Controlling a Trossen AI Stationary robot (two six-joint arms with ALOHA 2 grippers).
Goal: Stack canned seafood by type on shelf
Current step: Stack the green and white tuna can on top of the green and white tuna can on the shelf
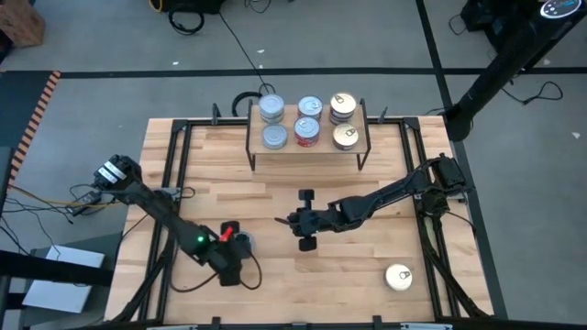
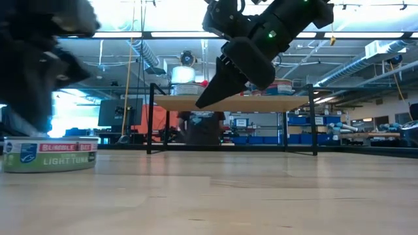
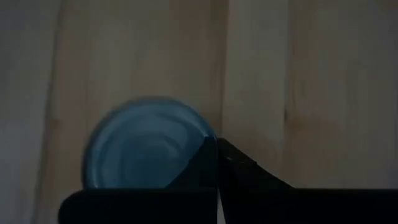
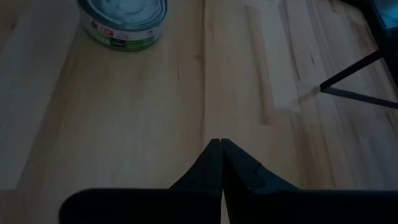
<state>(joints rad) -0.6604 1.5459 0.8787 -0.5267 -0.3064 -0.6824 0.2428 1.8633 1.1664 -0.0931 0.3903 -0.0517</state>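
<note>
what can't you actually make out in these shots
- Left tool: its tips show shut beside the silver-blue tin in the left wrist view, but whether they touch it cannot be told.
- Tin labels on the shelf: too small in the high view; in the low view the right tool covers most of the tins.
- Gold-topped tin on the table: label unreadable in the high view.
- Left arm: a dark blur in the low view.

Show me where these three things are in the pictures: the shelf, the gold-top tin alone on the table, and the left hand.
shelf [image 1: 321,144]: high view, bare front strip of the board.
gold-top tin [image 1: 398,277]: high view, middle of its lid.
left hand [image 1: 237,243]: high view, at its shut fingertips, beside a silver-blue tin.
</note>
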